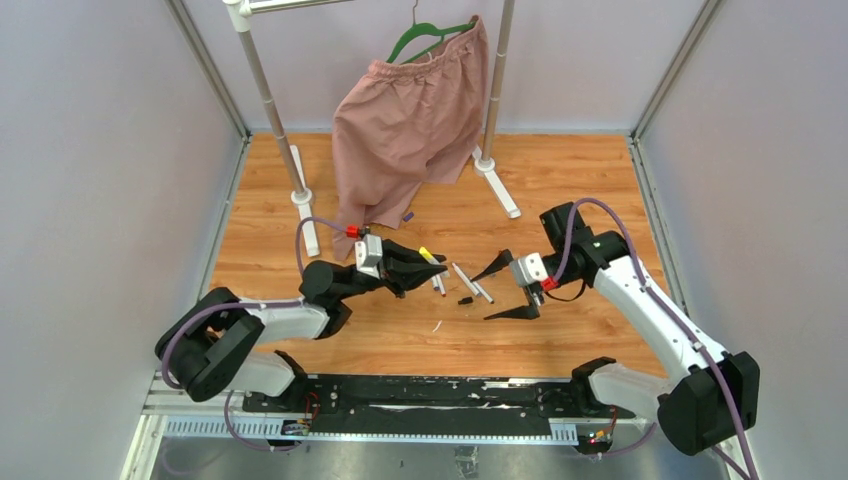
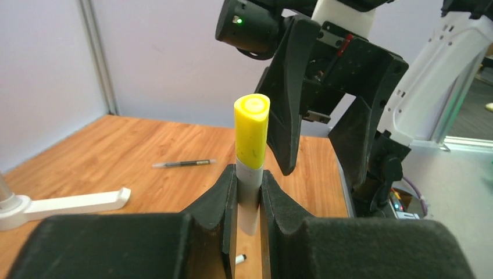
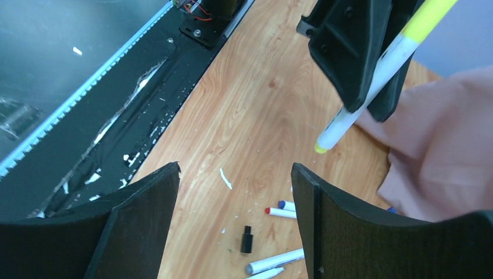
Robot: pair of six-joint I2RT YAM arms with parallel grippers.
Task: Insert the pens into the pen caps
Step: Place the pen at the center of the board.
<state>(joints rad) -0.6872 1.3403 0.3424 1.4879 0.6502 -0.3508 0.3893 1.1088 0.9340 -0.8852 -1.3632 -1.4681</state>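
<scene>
Pen-capping task, at an early stage. The left pincer (image 2: pixel 249 177) is clamped on the white barrel of a yellow marker pen (image 2: pixel 250 197), which it holds tilted with the lower end clear of the bench (image 1: pixel 560 190). A yellow cap (image 2: pixel 252 131) sits on the pen's upper end, so this pen appears capped, though how firmly it is seated cannot be told. The right pincer (image 3: pixel 235 170) has its jaws wide apart, holds nothing, and hovers over the loose pens. What seems left to do: a red-tipped pen (image 3: pixel 283 213) and a blue-tipped pen (image 3: pixel 286 205) lie uncapped side by side. A grey-tipped pen (image 3: pixel 273 261) lies near them, and a slim dark pen (image 2: pixel 183 164) lies well apart. A short black cap (image 3: pixel 247 239) rests alone beside the group; a blue cap lies by the pink cloth. The barrels are smooth white plastic cylinders. The yellow cap is matte, with a ringed flat end. The fingers (image 3: pixel 145 226) are black and wedge-shaped. The bench is wood-grain laminate flecked with white scraps (image 3: pixel 225 178).
</scene>
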